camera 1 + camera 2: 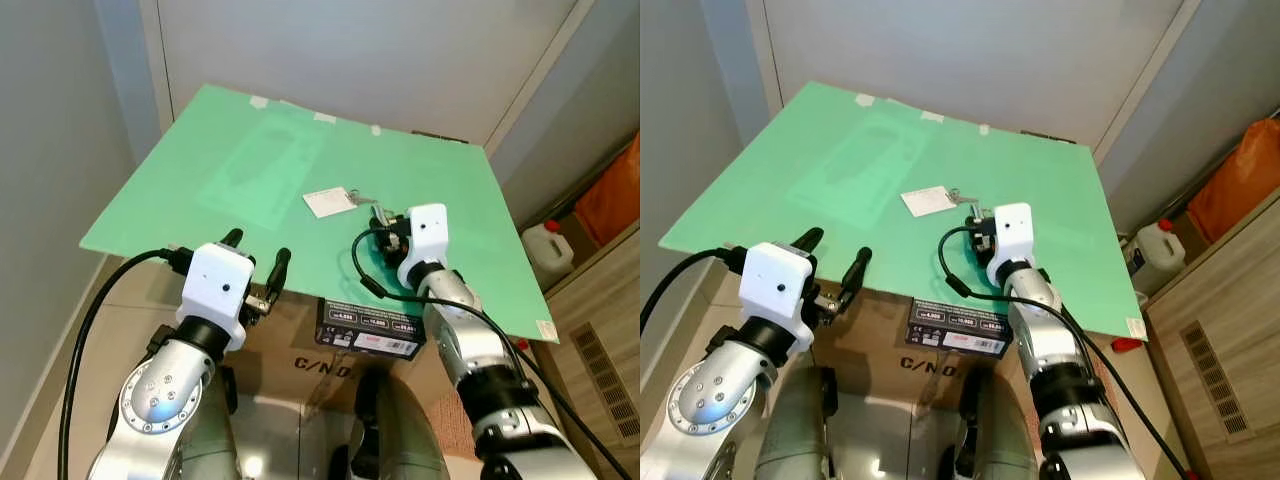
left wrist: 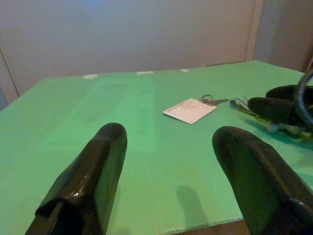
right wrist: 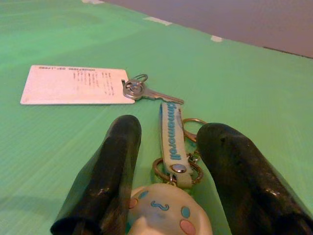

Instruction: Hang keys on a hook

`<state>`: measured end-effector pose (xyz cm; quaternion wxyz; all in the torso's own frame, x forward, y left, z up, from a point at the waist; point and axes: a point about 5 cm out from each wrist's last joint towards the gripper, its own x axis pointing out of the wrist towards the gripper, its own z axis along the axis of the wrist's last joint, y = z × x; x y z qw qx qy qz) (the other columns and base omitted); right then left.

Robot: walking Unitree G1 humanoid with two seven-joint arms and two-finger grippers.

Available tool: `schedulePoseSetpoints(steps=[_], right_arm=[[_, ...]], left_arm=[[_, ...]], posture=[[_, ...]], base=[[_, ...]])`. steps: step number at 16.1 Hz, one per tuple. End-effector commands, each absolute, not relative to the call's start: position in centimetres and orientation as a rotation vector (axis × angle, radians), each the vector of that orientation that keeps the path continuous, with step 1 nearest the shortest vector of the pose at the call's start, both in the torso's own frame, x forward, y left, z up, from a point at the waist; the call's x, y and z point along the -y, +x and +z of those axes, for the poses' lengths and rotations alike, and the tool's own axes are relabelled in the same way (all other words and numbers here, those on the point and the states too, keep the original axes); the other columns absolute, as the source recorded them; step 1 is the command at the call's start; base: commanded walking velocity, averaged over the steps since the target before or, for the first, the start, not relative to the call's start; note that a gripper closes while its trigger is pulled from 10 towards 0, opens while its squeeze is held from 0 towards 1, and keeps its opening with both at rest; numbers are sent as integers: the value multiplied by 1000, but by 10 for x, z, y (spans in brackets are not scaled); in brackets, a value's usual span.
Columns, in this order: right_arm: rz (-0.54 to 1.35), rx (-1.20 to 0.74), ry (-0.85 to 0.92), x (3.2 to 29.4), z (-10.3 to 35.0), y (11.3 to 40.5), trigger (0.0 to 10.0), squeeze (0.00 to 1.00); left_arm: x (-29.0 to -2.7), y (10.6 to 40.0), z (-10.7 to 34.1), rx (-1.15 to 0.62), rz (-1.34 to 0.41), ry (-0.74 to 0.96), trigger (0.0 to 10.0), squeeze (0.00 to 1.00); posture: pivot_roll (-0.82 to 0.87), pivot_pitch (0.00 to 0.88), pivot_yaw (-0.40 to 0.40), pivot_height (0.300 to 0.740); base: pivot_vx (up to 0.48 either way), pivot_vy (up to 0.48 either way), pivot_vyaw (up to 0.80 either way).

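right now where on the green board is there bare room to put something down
The green board is bare across its left half and far edge, from the taped corners to the white card. It is also bare along the right edge. The crowded spot is mid-right: the card, the key and keychain strap, with the right gripper open around the charm. The left gripper hovers at the near edge.
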<state>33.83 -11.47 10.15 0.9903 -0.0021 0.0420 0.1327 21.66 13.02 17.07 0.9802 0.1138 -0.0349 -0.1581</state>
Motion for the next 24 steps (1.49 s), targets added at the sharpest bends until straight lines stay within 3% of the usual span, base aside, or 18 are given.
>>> schedulePoseSetpoints(steps=[1, 11, 18, 24], right_arm=[[236, -116, -22, 126, 96, 334, 10000, 0], [255, 13, 29, 135, 128, 330, 10000, 0], [196, -113, -30, 151, 102, 324, 10000, 0], [217, -188, 36, 152, 102, 323, 10000, 0]], left_arm=[[-126, 218, 173, 80, -340, 220, 10000, 0], [-117, 221, 169, 76, -368, 212, 10000, 0], [-118, 220, 162, 66, -373, 209, 10000, 0], [-120, 224, 162, 68, -376, 210, 10000, 0]], posture=[[260, 22, -161, 549], [225, 18, -149, 549], [215, 22, -143, 549], [210, 27, -140, 549]], base=[[0, 0, 0], [0, 0, 0], [0, 0, 0], [0, 0, 0]])
